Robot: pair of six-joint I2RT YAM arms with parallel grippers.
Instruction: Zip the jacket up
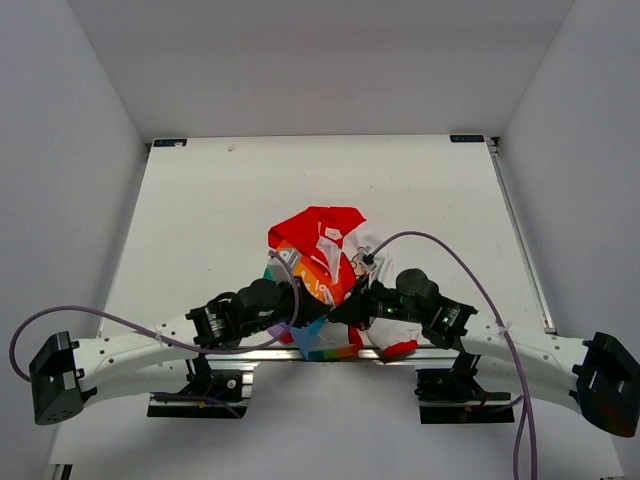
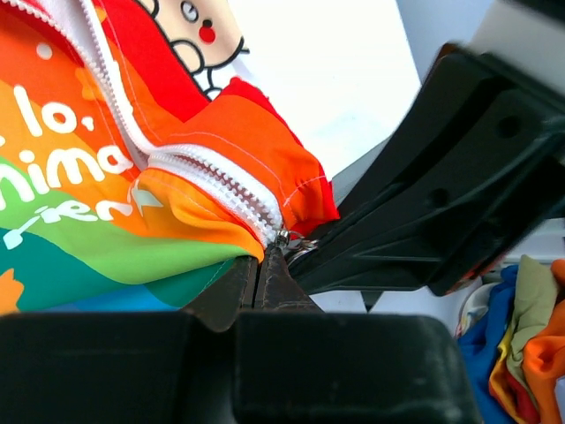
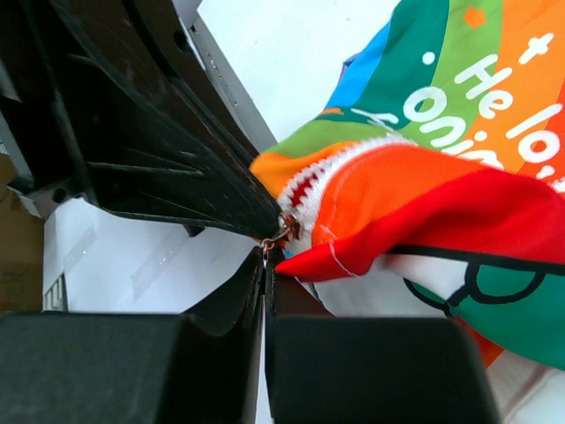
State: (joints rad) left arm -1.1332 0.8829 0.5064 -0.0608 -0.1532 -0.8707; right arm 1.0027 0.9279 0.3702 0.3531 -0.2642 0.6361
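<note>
The jacket [image 1: 318,262] lies bunched near the table's front edge, red lining up and rainbow hem toward the arms. My left gripper [image 1: 318,306] is shut on the hem at the bottom end of the white zipper [image 2: 207,177]; in the left wrist view its fingertips [image 2: 262,269] pinch cloth just below the metal slider [image 2: 282,238]. My right gripper [image 1: 347,311] meets it from the right and is shut on the slider's small pull ring [image 3: 267,250], held between its tips [image 3: 267,265]. The two grippers nearly touch. The jacket's lower front and a sleeve with a red cuff are in view.
The metal rail of the table's front edge [image 1: 400,352] runs just in front of the grippers. A pile of coloured cloth [image 2: 530,340] lies off the table at the lower right of the left wrist view. White walls enclose the table [image 1: 200,200].
</note>
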